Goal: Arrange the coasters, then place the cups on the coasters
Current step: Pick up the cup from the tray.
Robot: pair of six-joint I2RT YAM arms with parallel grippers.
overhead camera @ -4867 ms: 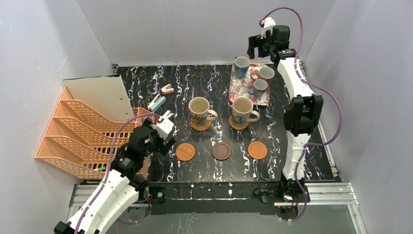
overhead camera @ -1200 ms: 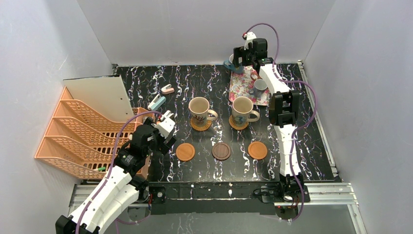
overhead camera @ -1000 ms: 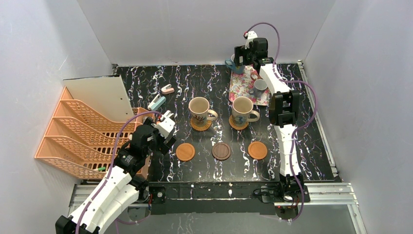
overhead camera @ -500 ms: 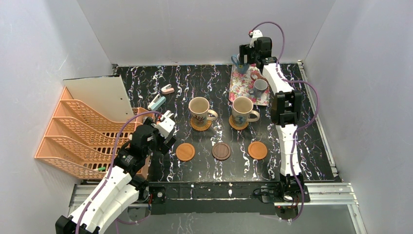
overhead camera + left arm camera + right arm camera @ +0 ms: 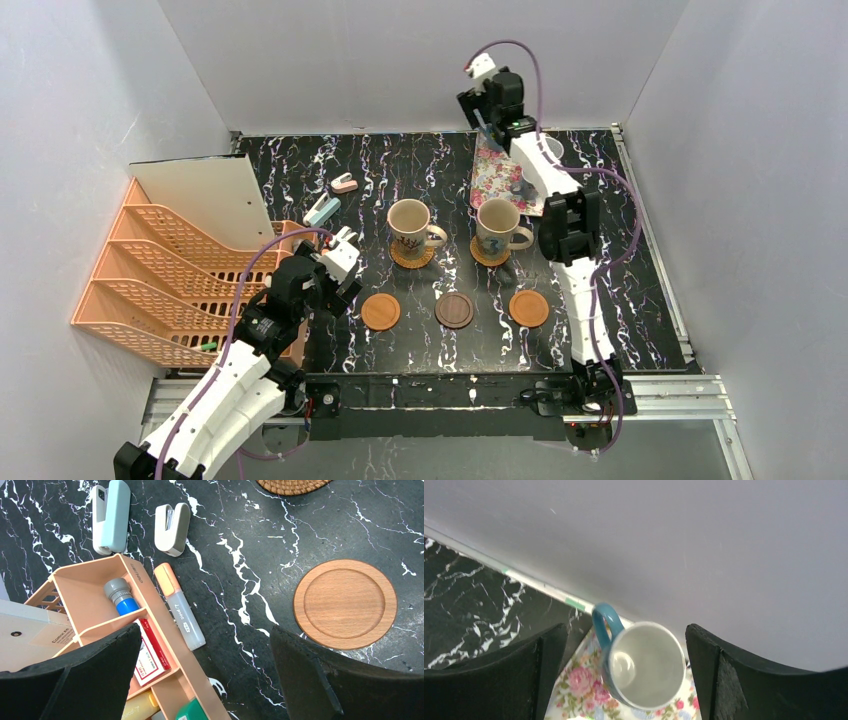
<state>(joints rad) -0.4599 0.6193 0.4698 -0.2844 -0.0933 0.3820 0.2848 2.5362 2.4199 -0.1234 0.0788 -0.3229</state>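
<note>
Two large beige cups [image 5: 409,226] [image 5: 497,224] stand on woven coasters [image 5: 412,257] [image 5: 490,256]. In front lie two smooth orange-brown coasters [image 5: 380,311] [image 5: 529,308] with a dark brown coaster [image 5: 455,310] between them. At the far back my right gripper [image 5: 483,112] [image 5: 626,630] hangs open over the pink floral tray [image 5: 497,178]. A blue-handled cup [image 5: 644,665] stands upright between its fingers [image 5: 539,675] with a gap on each side. Another small cup [image 5: 548,148] peeks out beside the arm. My left gripper [image 5: 340,252] [image 5: 205,630] is open and empty, just left of the smooth coaster [image 5: 345,603].
An orange organizer [image 5: 150,645] of pens and small items lies under the left gripper, a marker [image 5: 179,606] beside it. Two staplers [image 5: 111,515] [image 5: 171,522] lie farther back. Orange file racks [image 5: 160,270] fill the left side. The back wall [image 5: 674,540] is close behind the tray.
My right arm has swung its wrist left and turned over the tray's far corner, so the blue-handled cup now sits between its open fingers. The left arm has not moved.
</note>
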